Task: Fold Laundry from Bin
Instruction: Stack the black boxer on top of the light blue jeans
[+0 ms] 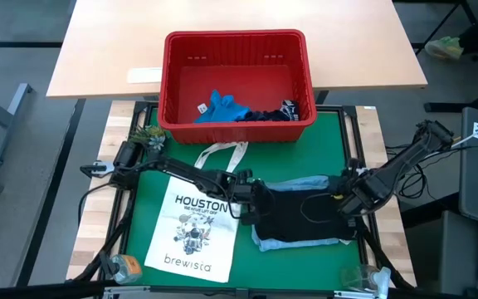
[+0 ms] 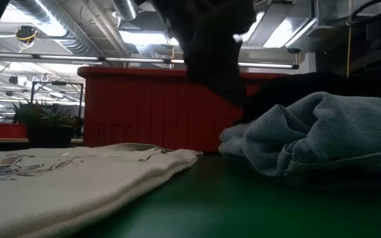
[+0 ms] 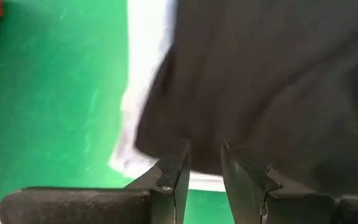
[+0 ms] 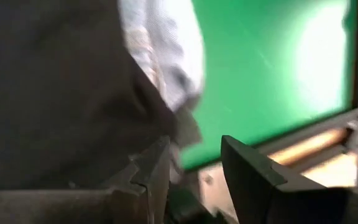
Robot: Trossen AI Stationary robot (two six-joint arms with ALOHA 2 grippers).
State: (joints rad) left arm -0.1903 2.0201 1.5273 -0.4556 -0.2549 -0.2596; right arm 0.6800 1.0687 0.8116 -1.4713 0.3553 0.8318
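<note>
Dark garment (image 1: 301, 218) spread on the green mat (image 1: 152, 191), lying over a light blue denim shirt (image 1: 305, 183) whose edges show along its far side and near edge. Left gripper (image 1: 247, 198) at the dark garment's left edge; in the left wrist view, fingers (image 3: 174, 180) part-open with a narrow gap, tips right at the dark cloth's hem — cannot tell whether any cloth is pinched between them. Right gripper (image 1: 348, 199) at the garment's right edge; in the right wrist view, fingers (image 4: 253, 171) stand apart with green mat visible in the gap, dark fabric against the inner finger only — grip on cloth cannot be told either.

Red bin (image 1: 237, 43) beyond the mat on the wooden table (image 1: 106, 50), touching the mat's far edge. Inside, against the near wall: bright blue garment (image 1: 220, 108), dark navy one (image 1: 272, 114) just beside it to the right.

White tote bag (image 1: 196, 224) flat on the mat's left half, handles toward the bin, just beside the left gripper.

Low view: denim bunched in folds at right, tote bag's cloth at left, bin wall behind both.
</note>
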